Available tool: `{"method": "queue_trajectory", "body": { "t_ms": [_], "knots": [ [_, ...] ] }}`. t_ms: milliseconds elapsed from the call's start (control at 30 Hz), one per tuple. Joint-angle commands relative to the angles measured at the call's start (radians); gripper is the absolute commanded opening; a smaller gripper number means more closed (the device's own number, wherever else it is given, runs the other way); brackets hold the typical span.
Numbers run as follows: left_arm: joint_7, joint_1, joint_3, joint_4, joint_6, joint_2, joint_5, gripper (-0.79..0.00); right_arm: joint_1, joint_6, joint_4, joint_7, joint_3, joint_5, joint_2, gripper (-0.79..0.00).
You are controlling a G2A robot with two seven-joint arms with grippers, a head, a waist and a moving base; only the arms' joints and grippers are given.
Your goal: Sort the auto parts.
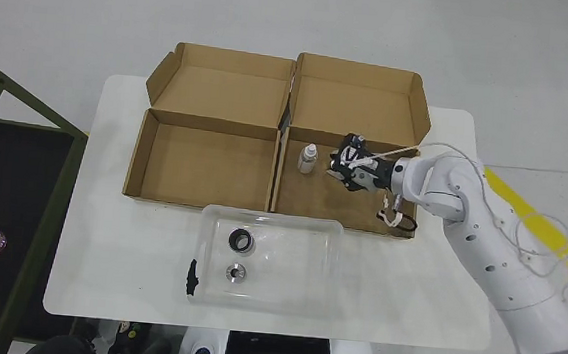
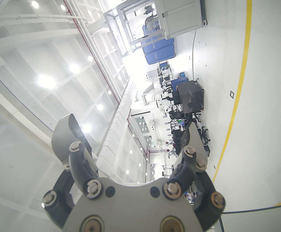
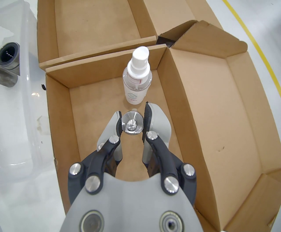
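The right gripper point(image 3: 132, 116) is closed on a round shiny metal part point(image 3: 132, 127), holding it above the right cardboard box point(image 3: 219, 98), just beside an upright spray bottle point(image 3: 137, 83). The left gripper point(image 2: 130, 127) is spread wide with nothing in it, pointing up at a hall ceiling. Two more metal parts point(image 1: 242, 240) point(image 1: 235, 273) lie in the clear tray point(image 1: 271, 219) in front of the boxes

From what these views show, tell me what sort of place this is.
Probably a big industrial robotics hall: rows of ceiling lights high overhead, blue machine cabinets among workstations, and a yellow floor line marking off the work area.
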Motion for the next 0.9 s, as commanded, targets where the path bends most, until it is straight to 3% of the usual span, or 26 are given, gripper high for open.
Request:
{"method": "queue_trajectory", "body": {
  "t_ms": [0,500,567,667,733,867],
  "knots": [
    [0.000,0.000,0.000,0.000,0.000,0.000,0.000,0.000,0.014,0.001,0.025,0.012,-0.017,0.003,-0.007,-0.785],
    [0.000,0.000,0.000,0.000,0.000,0.000,0.000,0.000,0.085,0.009,0.175,0.027,-0.117,0.000,-0.055,-0.779],
    [0.000,0.000,0.000,0.000,0.000,0.000,0.000,0.000,0.091,0.012,0.189,0.026,-0.124,-0.001,-0.061,-0.720],
    [0.000,0.000,0.000,0.000,0.000,0.000,0.000,0.000,0.099,0.014,0.206,0.019,-0.133,-0.002,-0.067,-0.520],
    [0.000,0.000,0.000,0.000,0.000,0.000,0.000,0.000,0.102,0.016,0.211,0.017,-0.137,-0.003,-0.071,-0.443],
    [0.000,0.000,0.000,0.000,0.000,0.000,0.000,0.000,0.103,0.008,0.199,0.002,-0.130,-0.003,-0.073,-0.394]
  ]
}}
